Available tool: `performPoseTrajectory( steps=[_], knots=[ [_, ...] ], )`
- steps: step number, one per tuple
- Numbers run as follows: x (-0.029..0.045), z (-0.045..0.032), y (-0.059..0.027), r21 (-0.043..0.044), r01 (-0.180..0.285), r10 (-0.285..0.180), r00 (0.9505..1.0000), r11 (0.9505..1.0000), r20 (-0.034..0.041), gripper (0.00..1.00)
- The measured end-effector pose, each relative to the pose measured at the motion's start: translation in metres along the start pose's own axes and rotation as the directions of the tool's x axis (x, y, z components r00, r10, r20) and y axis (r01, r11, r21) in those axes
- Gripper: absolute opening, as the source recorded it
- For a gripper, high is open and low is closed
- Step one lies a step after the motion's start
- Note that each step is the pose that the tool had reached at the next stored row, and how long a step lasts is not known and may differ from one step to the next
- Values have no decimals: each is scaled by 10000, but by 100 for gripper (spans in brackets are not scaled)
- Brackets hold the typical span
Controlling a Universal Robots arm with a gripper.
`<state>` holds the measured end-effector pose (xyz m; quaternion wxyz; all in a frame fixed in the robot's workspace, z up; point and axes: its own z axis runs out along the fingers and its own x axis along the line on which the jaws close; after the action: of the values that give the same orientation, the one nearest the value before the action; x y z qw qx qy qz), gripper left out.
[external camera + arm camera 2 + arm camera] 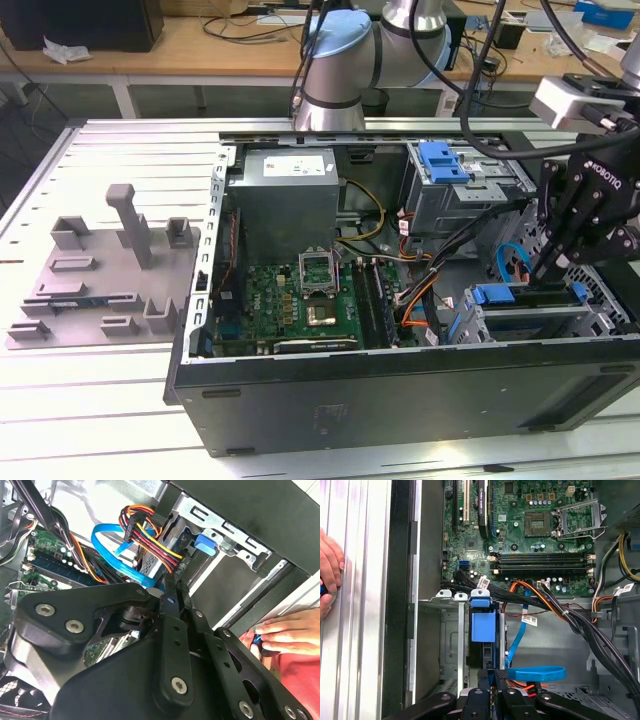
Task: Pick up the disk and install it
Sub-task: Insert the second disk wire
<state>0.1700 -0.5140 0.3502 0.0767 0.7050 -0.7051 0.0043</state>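
1. The gripper [493,676] is low inside the open case [400,385], at the drive bay [447,640] on the exterior view's right. Its jaws are drawn close together on the near end of the disk [482,627], so it looks clamped rather than hovering.
2. The disk stands edge-on in the bay slot, with its blue bracket facing the first wrist view. By my reading this is the seating stage of the install, not the pick-up.
3. Push straight along the slot. A tilted disk would likely bind on the bay's metal rails, so the bracket should stay parallel to the bay wall.
4. Mind the cables. A flat blue cable [535,673] loops just beside the gripper, and a black bundle [570,620] crosses close behind the bay. Either could be pinched or dragged by a sideways move.
5. Use gentle, steady force. The motherboard [540,525] lies just past the bay, so a slip forward would be risky.
6. A person's hand [329,570] rests on the worktop [100,400] outside the case wall, apart from the gripper. Motion should stay inside the case.
7. I cannot tell from these views whether the bracket has latched.
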Motion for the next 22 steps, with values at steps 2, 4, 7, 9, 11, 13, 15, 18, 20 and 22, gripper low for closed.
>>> performPoseTrajectory(
  steps=[2, 4, 7, 9, 11, 13, 15, 18, 20, 22],
  knots=[
    [-1, 8, -1, -1, 1, -1, 10000, 10000, 2, 16],
    [-2, 14, -2, 0, 0, 0, 10000, 10000, 1, 16],
    [-3, 27, -4, 0, 1, -1, 10000, 10000, 2, 16],
    [-4, 35, -5, 0, 0, 0, 10000, 10000, 1, 16],
    [-5, 42, -6, 0, 1, -1, 10000, 10000, 1, 16],
    [-6, 48, -8, -1, 1, -1, 10000, 10000, 2, 16],
    [-7, 54, -9, -1, 1, -1, 10000, 10000, 2, 16],
    [-8, 66, -11, 0, 0, 0, 10000, 10000, 0, 16],
    [-8, 71, -11, -1, 1, -1, 10000, 10000, 2, 16],
    [-9, 74, -12, 0, 1, -1, 10000, 10000, 1, 16]
  ],
)
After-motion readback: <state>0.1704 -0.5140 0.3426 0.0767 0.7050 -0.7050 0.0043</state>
